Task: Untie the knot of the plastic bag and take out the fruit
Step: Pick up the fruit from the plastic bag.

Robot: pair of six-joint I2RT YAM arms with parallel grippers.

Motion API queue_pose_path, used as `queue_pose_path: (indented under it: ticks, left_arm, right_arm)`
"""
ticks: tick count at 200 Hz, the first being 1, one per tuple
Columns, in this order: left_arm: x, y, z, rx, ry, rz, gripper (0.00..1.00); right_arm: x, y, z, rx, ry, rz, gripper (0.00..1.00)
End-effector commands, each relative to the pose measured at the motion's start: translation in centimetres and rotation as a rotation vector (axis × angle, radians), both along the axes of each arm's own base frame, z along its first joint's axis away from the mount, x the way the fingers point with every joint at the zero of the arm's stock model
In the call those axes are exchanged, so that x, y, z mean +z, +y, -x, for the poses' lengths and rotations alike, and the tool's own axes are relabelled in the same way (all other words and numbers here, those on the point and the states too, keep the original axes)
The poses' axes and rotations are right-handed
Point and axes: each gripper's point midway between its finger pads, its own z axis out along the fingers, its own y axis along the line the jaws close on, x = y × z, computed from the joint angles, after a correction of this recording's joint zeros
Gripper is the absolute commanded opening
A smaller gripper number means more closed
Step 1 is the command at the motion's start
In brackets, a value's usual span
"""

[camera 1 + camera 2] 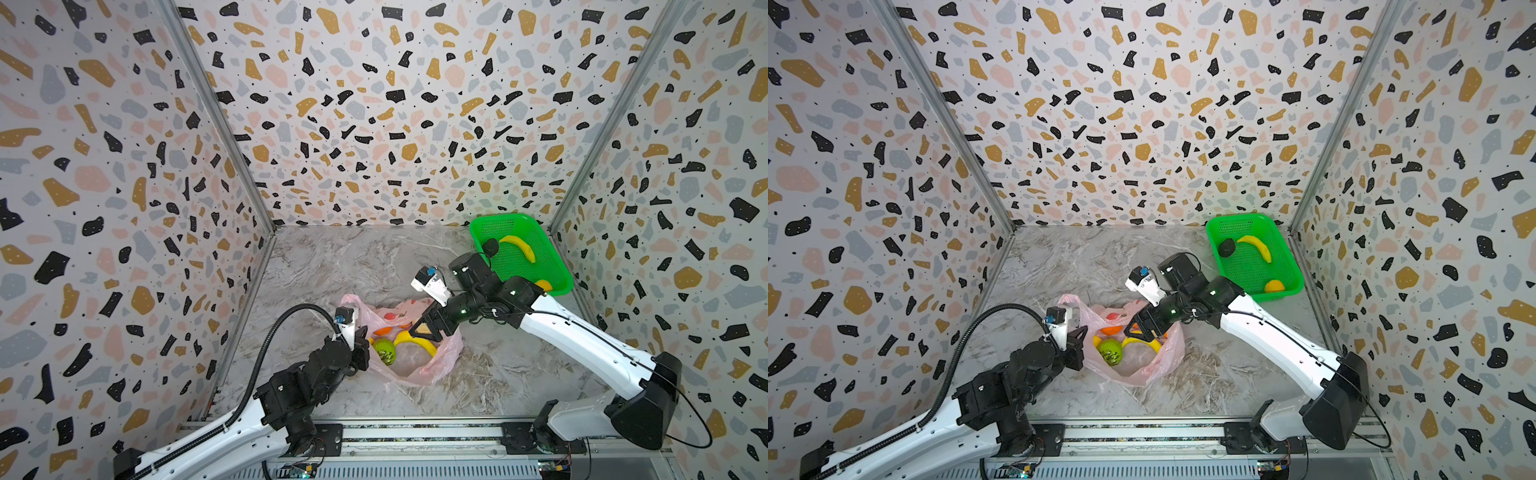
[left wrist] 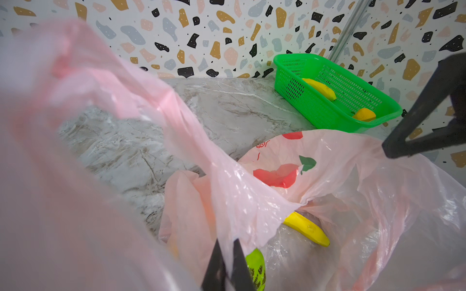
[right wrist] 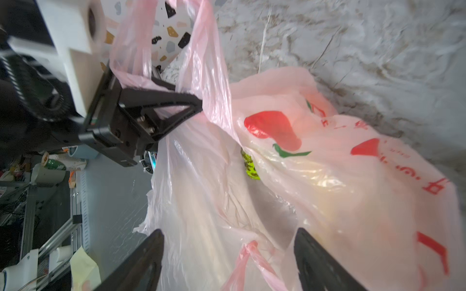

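Catalogue of views. In both top views the plastic bag [image 1: 428, 368] is recorded near the middle of the marble table [image 1: 332, 266]. Its mouth is held open and no tied knot is seen. A green-yellow fruit [image 1: 384, 351] and an orange tangerine [image 1: 382, 331] are exposed inside, beside a yellow banana [image 1: 420, 344]. The left gripper [image 1: 363, 340] is set at the bag's rim and the right gripper [image 1: 424, 330] over its mouth. A green basket [image 1: 511, 270] is placed in the far corner. In the left wrist view the left gripper [image 2: 228, 267] is pressed together on a fold of the pink film, which is drawn taut from the pinch. In the right wrist view the right gripper [image 3: 228, 231] is spread wide, with only loose film between its fingers; a twisted handle strand [image 3: 248, 254] is noted close by. Handling, as judged: the film is thin, limp, slippery and easily torn, so it is best pinched at a gathered rim or handle. The fruit is expected to be light, rigid and prone to rolling, and is best taken across its middle through the open mouth.
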Motion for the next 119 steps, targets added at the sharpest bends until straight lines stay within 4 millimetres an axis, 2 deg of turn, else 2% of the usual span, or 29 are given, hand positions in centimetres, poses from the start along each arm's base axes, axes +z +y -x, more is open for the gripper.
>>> queue_pose_path:
  ticks: [1,22,42,55,71,88,119]
  left_arm:
    - [0.2,0.0,-0.1,0.023,0.019,0.001,0.0]
    - [-0.5,0.3,0.0,0.042,0.056,-0.015,0.0]
    - [-1.5,0.3,0.3,0.047,0.093,-0.044,0.0]
    - [-1.4,0.1,0.3,0.049,0.09,-0.051,0.0]
    - [-1.5,0.5,0.3,0.078,0.092,-0.07,0.0]
    - [-1.7,1.0,0.2,0.112,0.099,-0.099,0.0]
    - [-2.7,-0.2,0.8,0.085,0.123,-0.142,0.0]
  right_arm:
    - [-1.5,0.9,1.3,0.013,-0.005,0.039,0.81]
    - [-3.9,2.0,1.1,-0.018,-0.036,0.091,0.81]
    - [-5.2,3.5,1.1,-0.035,-0.061,0.105,0.81]
    - [-5.8,4.5,1.1,-0.041,-0.071,0.115,0.81]
    - [-7.6,5.0,0.8,-0.063,-0.095,0.165,0.8]
    - [-9.8,4.5,0.0,-0.118,-0.114,0.231,0.8]
    - [-12.8,4.3,-1.1,-0.165,-0.136,0.285,0.82]
